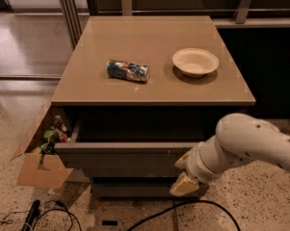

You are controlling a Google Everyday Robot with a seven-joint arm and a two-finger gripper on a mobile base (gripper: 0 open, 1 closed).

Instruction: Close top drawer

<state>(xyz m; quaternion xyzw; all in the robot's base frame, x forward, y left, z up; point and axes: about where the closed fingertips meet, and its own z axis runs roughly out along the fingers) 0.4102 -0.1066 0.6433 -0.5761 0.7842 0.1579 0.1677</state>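
The top drawer (120, 160) stands pulled partway out of the cabinet, just under the overhanging cabinet top (149, 88). Its flat grey front has no handle and runs nearly the full width of the unit. The inside is in deep shadow, so I cannot tell what it holds. Below it the next grey front (135, 190) sits further back. The gripper (182, 174) is low at the right end of the drawer front, close against it, on the end of the thick white arm (241, 146) that reaches in from the right. Whether it is open or closed I cannot tell, and I see nothing held in it. On the cabinet top a cream bowl (195, 61) sits towards the right, its inside plain and pale. A blue and silver can lies on its side to the left of it, well apart. On the floor, against the cabinet's left side, an open cardboard box (38, 170) leans outward with a jumble of colourful items (53, 134) in it. The floor (260, 203) is speckled, and black cables (183, 208) trail across it in front of the cabinet. Behind, metal posts (67, 8) rise beside a glossy stretch of floor.
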